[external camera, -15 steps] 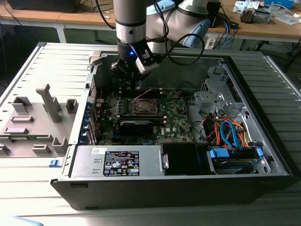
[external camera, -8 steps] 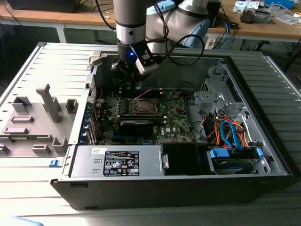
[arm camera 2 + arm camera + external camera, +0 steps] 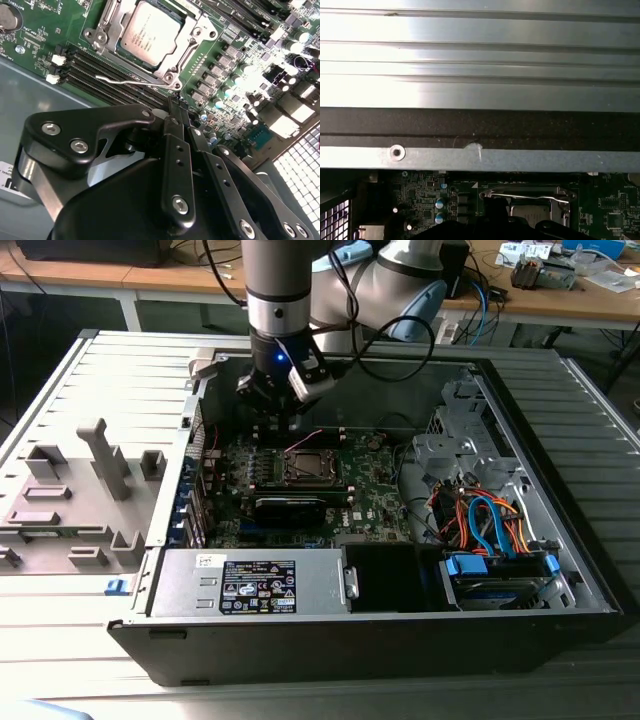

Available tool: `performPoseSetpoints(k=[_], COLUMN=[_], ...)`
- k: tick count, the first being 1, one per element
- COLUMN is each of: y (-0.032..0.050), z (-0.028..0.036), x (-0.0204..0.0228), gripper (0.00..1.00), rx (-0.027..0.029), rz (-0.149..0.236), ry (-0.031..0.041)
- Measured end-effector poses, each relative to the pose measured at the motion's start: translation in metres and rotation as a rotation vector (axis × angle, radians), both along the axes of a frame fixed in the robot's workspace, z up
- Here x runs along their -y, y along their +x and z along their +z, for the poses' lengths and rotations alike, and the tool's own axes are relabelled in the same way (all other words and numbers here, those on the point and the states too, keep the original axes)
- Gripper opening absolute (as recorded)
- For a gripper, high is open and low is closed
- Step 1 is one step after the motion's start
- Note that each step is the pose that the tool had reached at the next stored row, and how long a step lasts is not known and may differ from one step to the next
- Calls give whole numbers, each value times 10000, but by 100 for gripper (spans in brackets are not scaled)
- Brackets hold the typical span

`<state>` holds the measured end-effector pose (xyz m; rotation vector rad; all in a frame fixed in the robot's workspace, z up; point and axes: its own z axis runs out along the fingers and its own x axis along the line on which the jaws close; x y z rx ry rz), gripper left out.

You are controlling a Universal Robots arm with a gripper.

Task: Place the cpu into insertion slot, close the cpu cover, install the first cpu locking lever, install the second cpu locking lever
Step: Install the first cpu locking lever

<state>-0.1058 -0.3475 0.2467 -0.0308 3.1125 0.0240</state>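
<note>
The small flat square cpu w/ silvery-grey metal top (image 3: 150, 36) already sits in the square dark insertion slot w/ silver rim (image 3: 149, 42), and the thin silver metal cpu cover frame (image 3: 197, 31) appears to lie down around it. A thin silver wire locking lever (image 3: 131, 79) stands loose beside the socket's edge, not hooked, as the second wrist view shows; so the work looks to be at the lever stage, approx. halfway through, though which lever it is can't be told.

The black gripper (image 3: 176, 111) hangs just above the green motherboard (image 3: 35, 37), near the lever's pivot end, fingers pressed together w/ nothing visible between them. Catching so thin a wire likely calls for fine alignment; a slip could scrape nearby components.

In the exterior view the socket (image 3: 305, 466) lies mid-board inside the open black desktop pc case (image 3: 380, 625), which rests on a ribbed grey metal table (image 3: 600, 420). Grey plastic fixtures (image 3: 70, 500) stand at the exterior view's left; wooden benches (image 3: 560, 300) w/ cables behind.
</note>
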Motion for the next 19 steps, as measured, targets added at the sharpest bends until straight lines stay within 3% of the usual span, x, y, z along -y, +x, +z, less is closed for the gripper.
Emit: performPoseSetpoints(k=[9, 19], y=[53, 108], z=[-66, -240], x=[0, -26], gripper=[11, 11], rx=[-3, -3], rz=[-53, 213], ry=[-1, -4])
